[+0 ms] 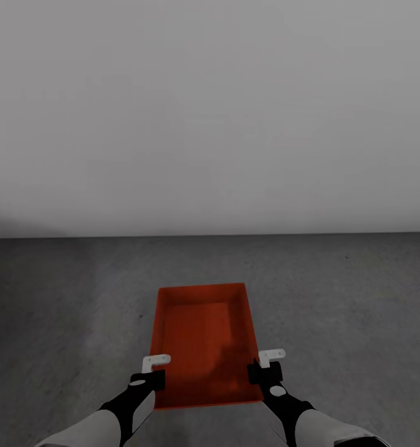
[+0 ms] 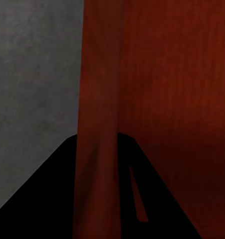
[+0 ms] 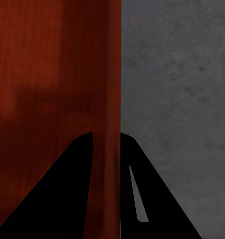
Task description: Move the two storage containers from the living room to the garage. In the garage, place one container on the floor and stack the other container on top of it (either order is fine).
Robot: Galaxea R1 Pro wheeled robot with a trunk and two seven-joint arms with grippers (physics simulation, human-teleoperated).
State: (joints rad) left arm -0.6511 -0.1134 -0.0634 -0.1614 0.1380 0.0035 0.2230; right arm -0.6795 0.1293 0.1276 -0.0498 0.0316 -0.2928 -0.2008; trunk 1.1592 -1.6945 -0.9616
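Left gripper (image 1: pixel 155 370) and right gripper (image 1: pixel 264 365) each pinched a long side wall of the orange-red rectangular open-top plastic bin (image 1: pixel 200 335) over the dark grey concrete floor (image 1: pixel 358 298); it looked light, stiff and smooth-walled, best held by both rims.

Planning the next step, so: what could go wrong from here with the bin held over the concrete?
1. Each gripper pinches only a thin side wall of the storage container: the left gripper and the right gripper straddle the rims near its near end, so it could tip forward or slip.
2. If one side lets go first, the container may swing and land crooked on the floor.
3. The wall stands close ahead; driving on could bump it.
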